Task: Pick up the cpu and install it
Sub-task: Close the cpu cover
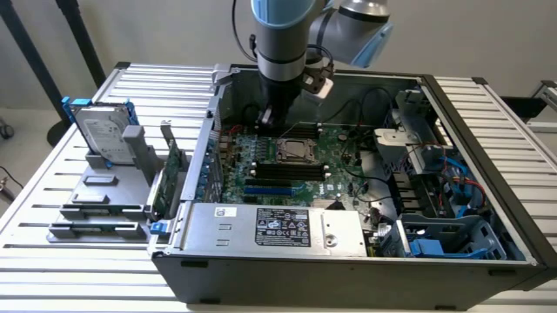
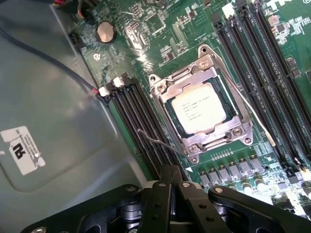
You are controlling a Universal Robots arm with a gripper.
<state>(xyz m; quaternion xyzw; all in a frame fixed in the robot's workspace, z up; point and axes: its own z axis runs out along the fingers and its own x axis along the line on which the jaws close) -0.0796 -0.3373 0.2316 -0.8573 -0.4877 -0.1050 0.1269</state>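
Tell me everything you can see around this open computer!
cpu: one, silvery, sitting in its socket on the motherboard.
motherboard: one, green, inside the case.
case: one, dark grey, open on the table.
power supply: one, silver, at the case's near edge.
hard drive: one, silver with blue bracket, upright, exterior view's left.
circuit card: one, green, standing beside the case.
table: one, pale slatted metal, under everything.
gripper: one, black, shut and empty, above the board near the socket.
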